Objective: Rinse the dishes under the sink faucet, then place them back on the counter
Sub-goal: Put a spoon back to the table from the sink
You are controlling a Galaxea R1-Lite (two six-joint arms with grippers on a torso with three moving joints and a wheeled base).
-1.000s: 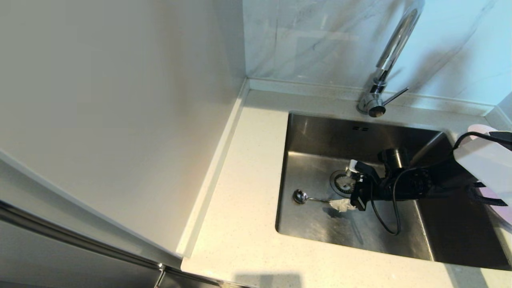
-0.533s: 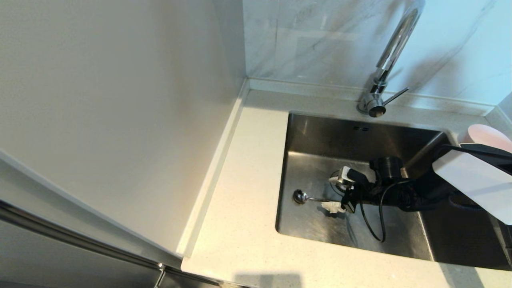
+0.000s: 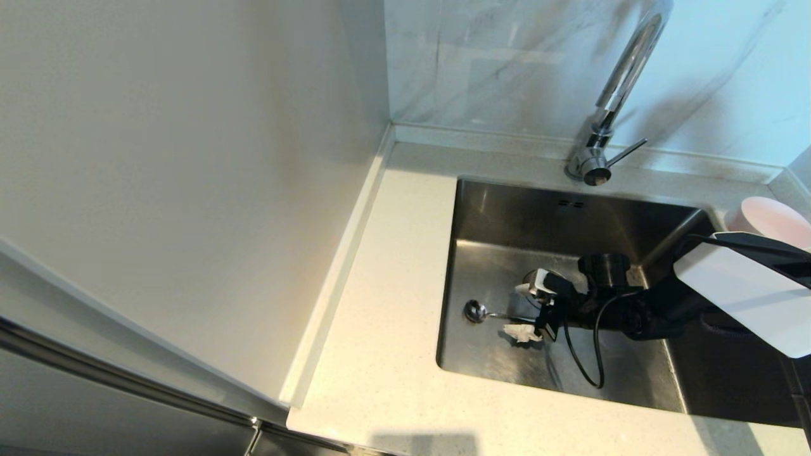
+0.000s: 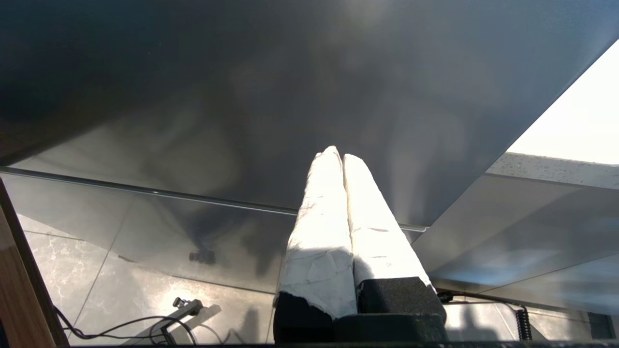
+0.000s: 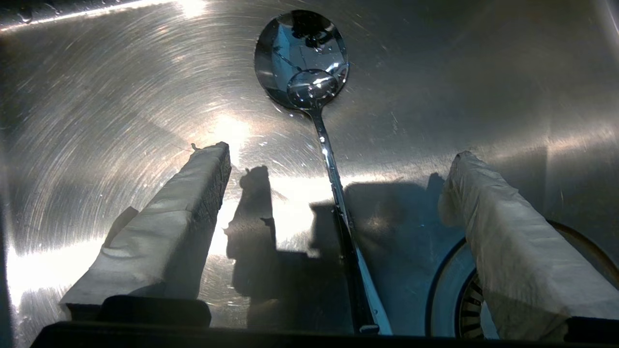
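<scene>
The metal spoon (image 3: pixel 475 311) lies flat on the floor of the steel sink (image 3: pixel 494 215), its bowl to the left and its handle pointing right. My right gripper (image 3: pixel 527 309) is low in the basin, open, one taped finger on each side of the handle. In the right wrist view the spoon (image 5: pixel 301 58) runs up between the fingers (image 5: pixel 193 193), touching neither, under the gripper (image 5: pixel 341 154). The pink bowl (image 3: pixel 770 221) stands on the counter (image 3: pixel 386 285) at the right. The chrome faucet (image 3: pixel 618 82) rises behind the sink. The lilac plate is hidden. My left gripper (image 4: pixel 337 157) is shut and parked in front of the panel beside the counter.
The drain strainer (image 5: pixel 464 299) sits just beside one right finger. The faucet's side lever (image 3: pixel 626 153) points right. A white wall panel (image 3: pixel 190 158) borders the counter on the left. A black cable (image 3: pixel 580 361) hangs from my right wrist into the basin.
My right gripper has slid left and lower along the sink floor, closing in over the spoon's handle. The forearm dropped, uncovering the pink bowl. The spoon has not moved.
</scene>
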